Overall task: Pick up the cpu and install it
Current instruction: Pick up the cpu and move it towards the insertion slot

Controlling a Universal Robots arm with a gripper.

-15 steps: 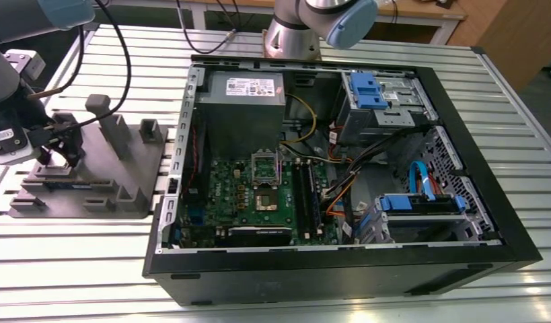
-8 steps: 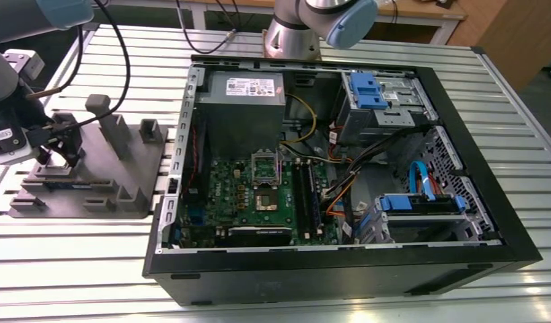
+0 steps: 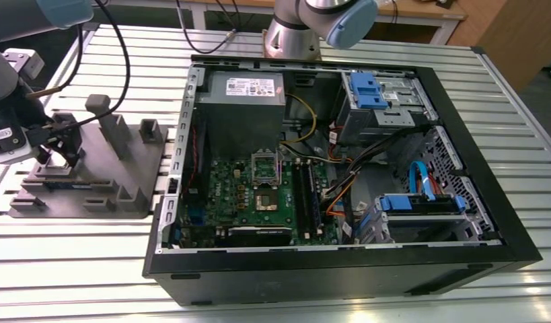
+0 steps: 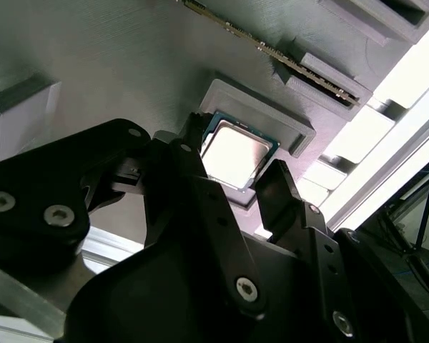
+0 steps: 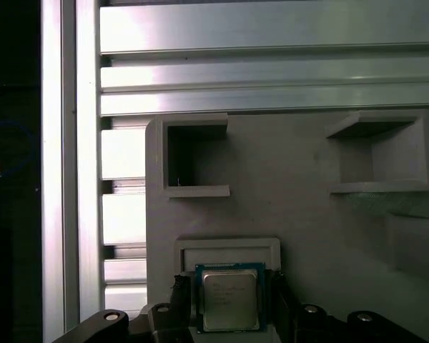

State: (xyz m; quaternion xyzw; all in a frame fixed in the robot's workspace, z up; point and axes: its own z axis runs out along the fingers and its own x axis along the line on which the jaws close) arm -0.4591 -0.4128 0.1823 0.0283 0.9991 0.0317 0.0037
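Cpu (image 5: 230,299): one, lying flat and metal side up in a shallow pocket of the grey fixture (image 5: 300,214); I see it in both wrist views.
Gripper (image 4: 236,163): one, down over the fixture at the exterior view's left and straddling the chip. From here I cannot tell whether it has clamped the chip or only brackets it.
Step in hand: I judge this to be the pick from the fixture; nothing has been installed yet.
Doing it well: I would centre on the chip, press on two opposite edges, stay level, then lift straight up so it clears the pocket walls without tipping.
Socket (image 3: 266,200): one, on the motherboard (image 3: 223,182), apparently with its cover raised, though the exterior view is too coarse to be sure.
Case (image 3: 347,277): one, lying open, right beside the fixture.
Power supply (image 3: 243,101): one.
Other fixture pockets (image 5: 196,161): two square ones in the first wrist view.
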